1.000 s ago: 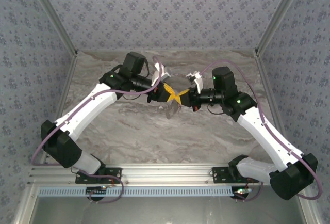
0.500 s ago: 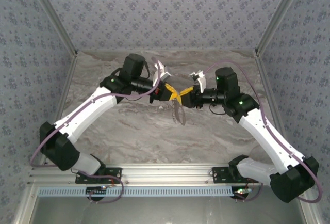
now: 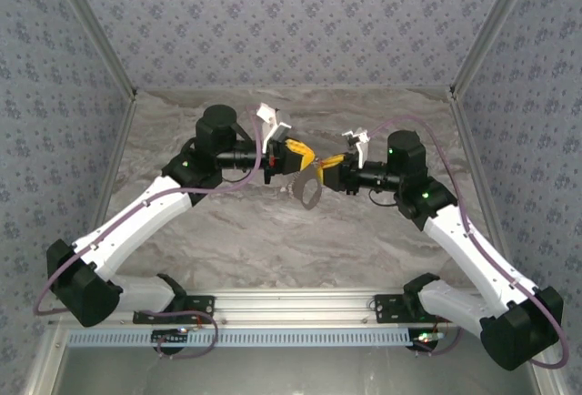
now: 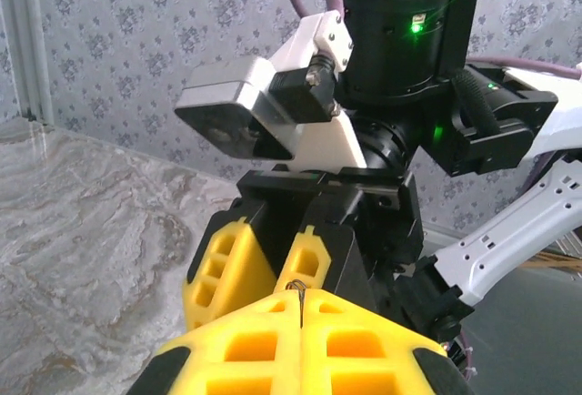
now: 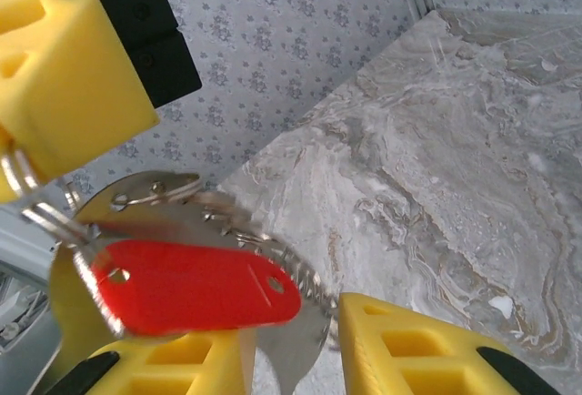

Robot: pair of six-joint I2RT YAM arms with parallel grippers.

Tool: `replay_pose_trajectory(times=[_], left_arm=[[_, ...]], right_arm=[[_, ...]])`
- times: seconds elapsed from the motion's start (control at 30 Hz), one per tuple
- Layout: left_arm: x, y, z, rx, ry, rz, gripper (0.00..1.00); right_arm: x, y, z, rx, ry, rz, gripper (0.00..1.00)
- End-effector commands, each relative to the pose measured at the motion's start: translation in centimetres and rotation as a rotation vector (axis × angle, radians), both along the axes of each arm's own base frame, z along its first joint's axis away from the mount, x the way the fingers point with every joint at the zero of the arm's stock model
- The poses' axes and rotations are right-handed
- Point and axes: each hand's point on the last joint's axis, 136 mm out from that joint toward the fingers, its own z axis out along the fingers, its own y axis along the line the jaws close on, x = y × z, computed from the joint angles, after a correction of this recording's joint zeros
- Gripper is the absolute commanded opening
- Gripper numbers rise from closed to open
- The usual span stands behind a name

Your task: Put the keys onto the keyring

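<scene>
Red-headed key [image 5: 191, 286] hangs between both arms, above the table [image 3: 227, 231] | left gripper [image 4: 298, 318] clamped on keyring [image 5: 156, 186] wire | right gripper [image 5: 291, 359] fingers part-spread around key blade, grip not confirmable | you hold the ring steady, align key hole with wire end, feed slowly.

Grey-veined marble-patterned bench [image 3: 273, 240] enclosed on three sides by walls [image 3: 291, 22] papered in a small grey-blue floral print, aluminium corner posts [image 3: 91, 26] at the joins, an aluminium rail [image 3: 300, 302] and pale-blue slotted strip [image 3: 273, 336] along the near edge.
</scene>
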Motion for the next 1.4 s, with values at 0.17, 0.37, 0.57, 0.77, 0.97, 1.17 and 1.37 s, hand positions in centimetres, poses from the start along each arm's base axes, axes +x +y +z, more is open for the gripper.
replay_pose_trajectory(times=[0.17, 0.37, 0.57, 0.77, 0.97, 1.17, 1.37], left_arm=[[-0.5, 0.1, 1.2, -0.047, -0.033, 0.009, 0.0], [-0.4, -0.1, 0.7, -0.038, -0.025, 0.007, 0.0], [-0.1, -0.1, 0.7, -0.048, -0.028, 0.028, 0.0], [0.4, 0.2, 1.9, -0.112, -0.041, 0.069, 0.0], [0.4, 0.4, 2.7, -0.151, -0.045, 0.093, 0.0], [0.3, 0.1, 2.2, -0.149, -0.04, 0.095, 0.0], [0.3, 0.2, 2.0, -0.148, -0.038, 0.104, 0.0]], right_arm=[[-0.4, 0.4, 1.6, 0.03, -0.041, -0.017, 0.45], [-1.0, 0.1, 1.8, 0.017, -0.043, -0.008, 0.38], [-1.0, 0.1, 1.8, 0.011, -0.057, -0.006, 0.0], [-1.2, 0.7, 0.1, -0.003, -0.03, 0.014, 0.0], [-2.2, 2.6, -1.2, -0.019, -0.009, 0.065, 0.0], [-3.5, 4.8, -1.5, -0.036, 0.005, 0.132, 0.0], [-3.9, 2.5, -1.1, -0.019, 0.027, 0.103, 0.28]])
